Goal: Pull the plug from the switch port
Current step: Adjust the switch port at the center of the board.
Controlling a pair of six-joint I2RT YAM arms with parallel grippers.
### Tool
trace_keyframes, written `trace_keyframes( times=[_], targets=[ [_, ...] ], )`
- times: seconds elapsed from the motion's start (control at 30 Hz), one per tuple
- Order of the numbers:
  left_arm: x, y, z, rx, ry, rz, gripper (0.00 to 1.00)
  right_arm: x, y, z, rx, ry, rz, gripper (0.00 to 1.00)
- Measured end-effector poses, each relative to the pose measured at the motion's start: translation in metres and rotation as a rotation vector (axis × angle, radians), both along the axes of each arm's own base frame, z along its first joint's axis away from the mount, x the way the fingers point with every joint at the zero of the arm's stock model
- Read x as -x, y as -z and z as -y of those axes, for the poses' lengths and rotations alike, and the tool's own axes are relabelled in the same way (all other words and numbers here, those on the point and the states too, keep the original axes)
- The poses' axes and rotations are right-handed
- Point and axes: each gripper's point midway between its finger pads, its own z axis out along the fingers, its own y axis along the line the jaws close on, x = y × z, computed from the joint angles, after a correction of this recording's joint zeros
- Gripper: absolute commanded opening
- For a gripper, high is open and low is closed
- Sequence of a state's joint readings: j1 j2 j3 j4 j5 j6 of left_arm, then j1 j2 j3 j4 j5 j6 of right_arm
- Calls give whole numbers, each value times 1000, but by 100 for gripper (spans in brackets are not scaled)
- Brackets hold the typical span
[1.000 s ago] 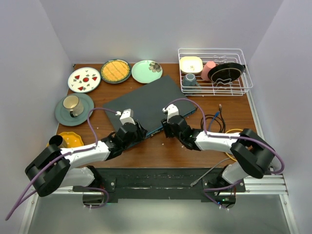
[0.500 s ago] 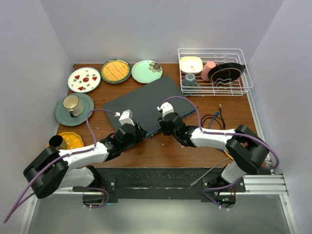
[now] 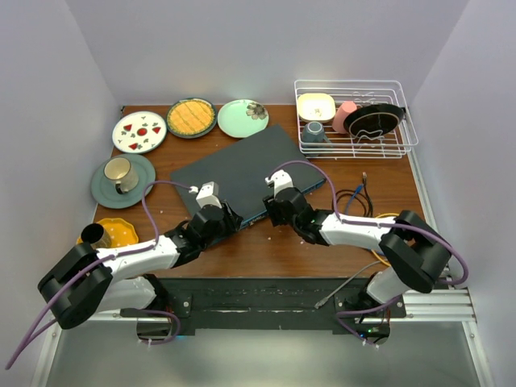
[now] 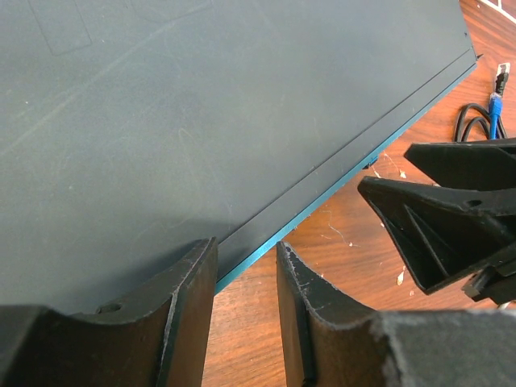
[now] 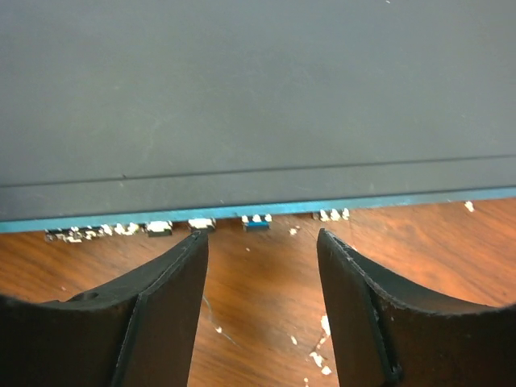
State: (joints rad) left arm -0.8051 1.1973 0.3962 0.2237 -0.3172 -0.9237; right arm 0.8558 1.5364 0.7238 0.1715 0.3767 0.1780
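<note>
The switch point(image 3: 242, 165) lies flat at the middle of the bench point(image 3: 266, 251), turned at an angle so that its thin blue front edge point(image 5: 403, 199) faces the near right. Small sockets point(image 5: 105, 231) run along that edge. A small blue piece, probably the plug point(image 5: 256, 220), sits at the edge among them; the right wrist view is too coarse to tell how deep it is seated.

The right gripper point(image 5: 260, 244) hovers low over the wood just in front of this blue piece, its fingers spread wide to either side and touching nothing. The left gripper point(image 4: 243, 250) is at the near part of the same front edge. Its jaws stand a narrow way apart, one finger over the switch's dark top and the other over bare wood, with the blue edge running between them and nothing pinched.

A coil of black cable point(image 3: 355, 200) with a blue connector lies near the right edge. A wire dish rack point(image 3: 355, 147) with crockery fills the far right corner. Three plates point(image 3: 191, 118) line the far edge toward the left. A cup on a grey saucer point(image 3: 122, 179) sits by the left edge, and a yellow dish point(image 3: 117, 232) is at the near left.
</note>
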Motion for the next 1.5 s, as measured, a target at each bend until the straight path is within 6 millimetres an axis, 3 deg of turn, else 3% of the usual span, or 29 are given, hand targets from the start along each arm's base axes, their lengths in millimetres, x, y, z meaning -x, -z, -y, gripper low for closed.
trace_keyframes(
  times=[0.3,0.67,0.83,0.93,1.07,1.17,1.33,1.5],
  targets=[
    [0,0,0,0,0,0,41,-5,-4,9,-15,14,-1,54],
    [5,-1,-1,10,12,4,38,-3,9,8,-8,-16,-43,49],
    [37,-4,-2,24,99,48,36,1,-6,13,-58,-3,-9,46],
    [52,-2,4,21,163,64,28,2,-23,15,-110,15,27,45],
    [72,20,10,-14,237,27,10,1,-46,13,-177,30,66,45],
    [84,43,4,-39,247,-28,6,1,-55,13,-212,40,77,44],
    [83,52,-5,-8,147,-82,6,7,-63,17,-254,55,86,44],
    [71,53,-18,51,-6,-119,13,8,-66,17,-282,62,87,46]
  ],
)
